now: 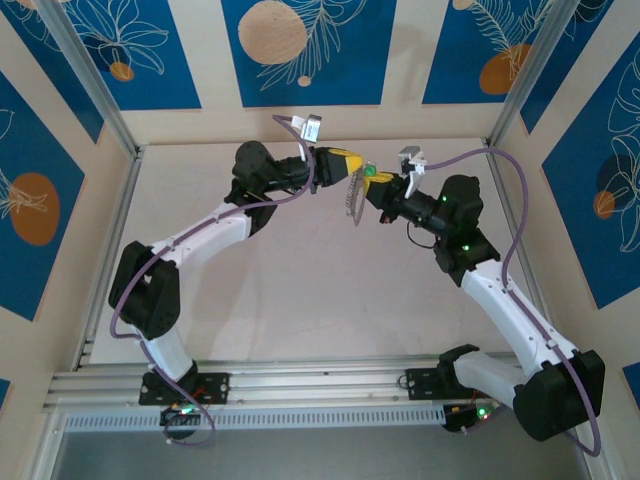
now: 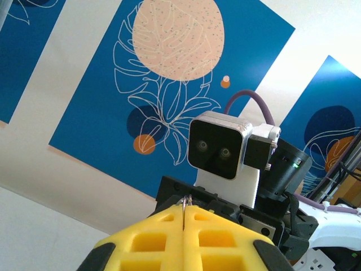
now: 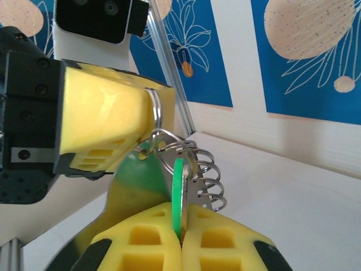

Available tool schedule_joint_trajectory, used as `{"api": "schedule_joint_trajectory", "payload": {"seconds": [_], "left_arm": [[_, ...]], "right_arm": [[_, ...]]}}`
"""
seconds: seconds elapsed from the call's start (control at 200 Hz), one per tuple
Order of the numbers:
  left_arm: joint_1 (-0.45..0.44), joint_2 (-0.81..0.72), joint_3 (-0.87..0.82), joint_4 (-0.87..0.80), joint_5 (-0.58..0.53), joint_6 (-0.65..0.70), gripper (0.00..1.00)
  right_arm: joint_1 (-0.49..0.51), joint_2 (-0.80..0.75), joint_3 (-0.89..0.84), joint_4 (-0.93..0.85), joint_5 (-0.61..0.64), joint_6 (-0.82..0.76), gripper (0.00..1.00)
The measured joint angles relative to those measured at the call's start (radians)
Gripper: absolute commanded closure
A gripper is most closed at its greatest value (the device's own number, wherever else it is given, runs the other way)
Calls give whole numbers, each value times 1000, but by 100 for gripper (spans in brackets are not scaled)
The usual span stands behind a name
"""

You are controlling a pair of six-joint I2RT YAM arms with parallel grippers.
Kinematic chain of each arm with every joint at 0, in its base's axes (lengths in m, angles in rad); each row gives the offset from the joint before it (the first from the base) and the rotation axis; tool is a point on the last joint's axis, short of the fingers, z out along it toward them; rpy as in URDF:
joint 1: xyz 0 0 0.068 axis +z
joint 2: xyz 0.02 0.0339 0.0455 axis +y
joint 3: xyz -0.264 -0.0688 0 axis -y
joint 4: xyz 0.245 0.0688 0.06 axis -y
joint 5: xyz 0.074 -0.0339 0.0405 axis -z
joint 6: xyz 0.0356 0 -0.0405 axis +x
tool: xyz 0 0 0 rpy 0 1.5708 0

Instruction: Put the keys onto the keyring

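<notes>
High over the far middle of the table my two grippers meet tip to tip. My left gripper (image 1: 352, 166) is shut on the top ring of the keyring (image 1: 351, 197), which hangs below it as a grey loop with a silvery fringe. In the left wrist view the thin wire ring (image 2: 186, 204) pokes out between the shut yellow fingers (image 2: 152, 237). My right gripper (image 3: 180, 214) is shut on the green-headed key (image 3: 178, 183), held upright on edge. The key's top rests against the keyring (image 3: 204, 169), beside its row of small split rings. The key (image 1: 371, 172) shows as a green dot.
The pale table (image 1: 300, 290) lies well below both grippers. Aluminium frame posts (image 1: 90, 80) stand at the back corners, in front of blue patterned wall panels. A purple cable (image 1: 500, 160) loops off my right wrist. The right wrist camera (image 2: 219, 148) faces my left one closely.
</notes>
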Motion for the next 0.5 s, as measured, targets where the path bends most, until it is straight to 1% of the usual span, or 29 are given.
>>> {"api": "schedule_joint_trajectory", "payload": {"seconds": [0.295, 0.5], "left_arm": [[-5, 0, 0, -4, 1, 7, 100], [-6, -3, 0, -4, 6, 7, 100]], "right_arm": [[14, -12, 0, -18, -15, -1, 100], [46, -15, 0, -36, 12, -13, 100]]}}
